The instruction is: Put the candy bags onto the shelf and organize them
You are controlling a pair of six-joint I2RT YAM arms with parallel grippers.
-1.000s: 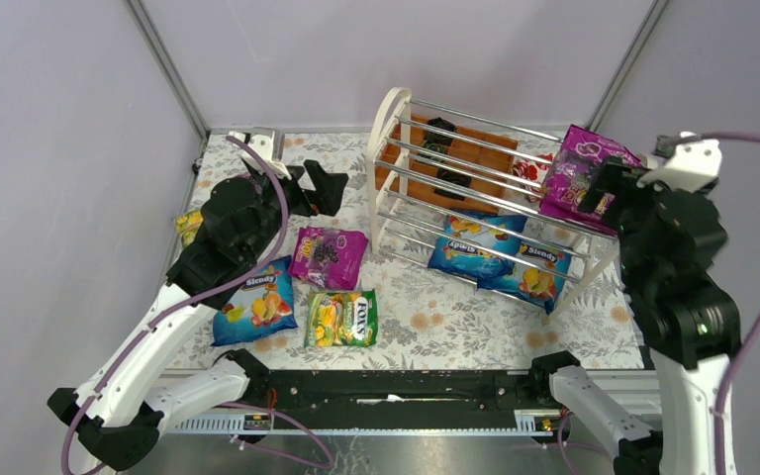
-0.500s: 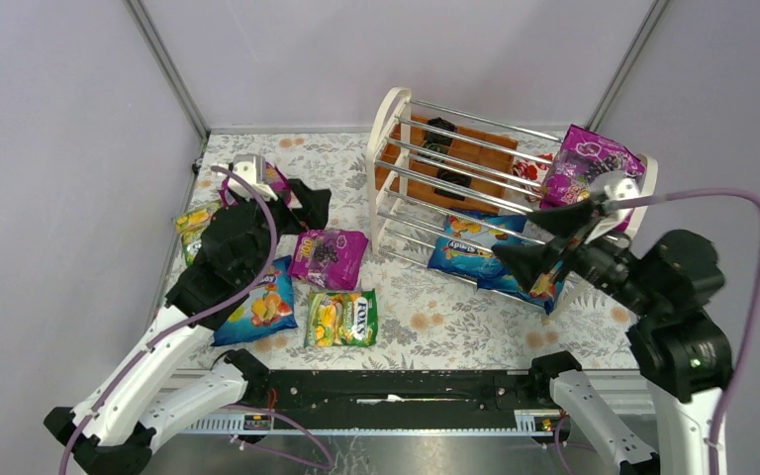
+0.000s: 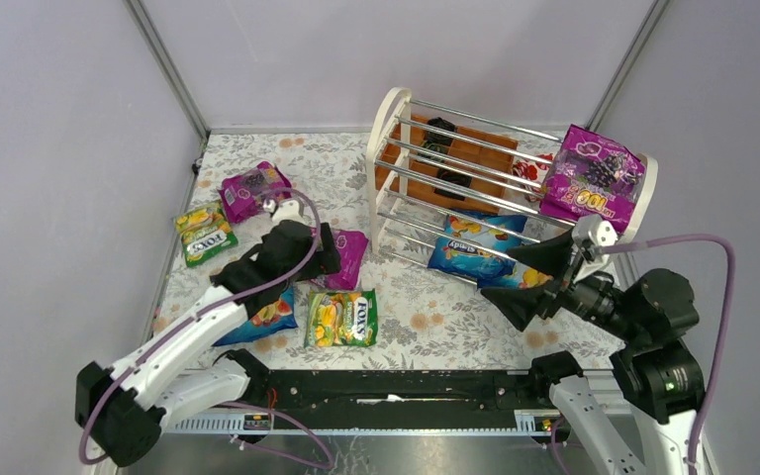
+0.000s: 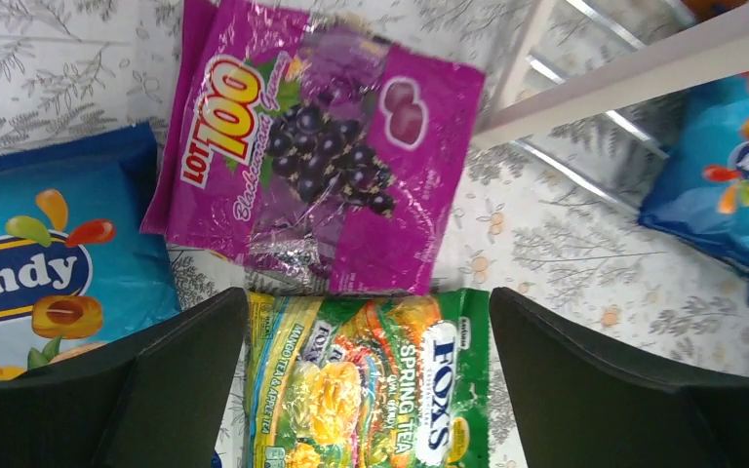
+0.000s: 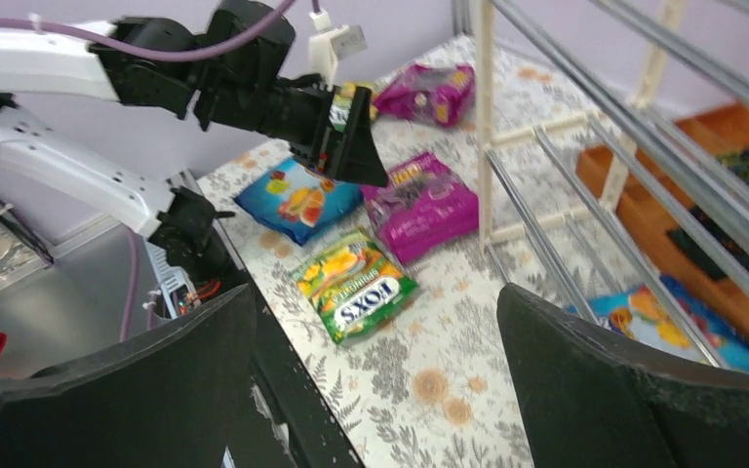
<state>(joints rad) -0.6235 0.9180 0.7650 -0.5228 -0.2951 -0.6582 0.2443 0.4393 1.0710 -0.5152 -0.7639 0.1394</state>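
The left hand (image 4: 366,390) hung wide and empty above the bench (image 3: 435,317), over a magenta bag (image 4: 322,156) that lay flat. A FOX'S bag (image 3: 341,317) lay at that bag's near edge and a Slendy bag (image 4: 39,263) just beside both. Farther left lay a second FOX'S bag (image 3: 205,233) and a second magenta bag (image 3: 250,188). The right hand (image 3: 526,280), also spread wide and holding nothing, hung in front of the shelf (image 3: 388,129). A third magenta bag (image 3: 594,183) sat on the shelf's top right corner, and two blue bags (image 3: 475,242) lay low inside it.
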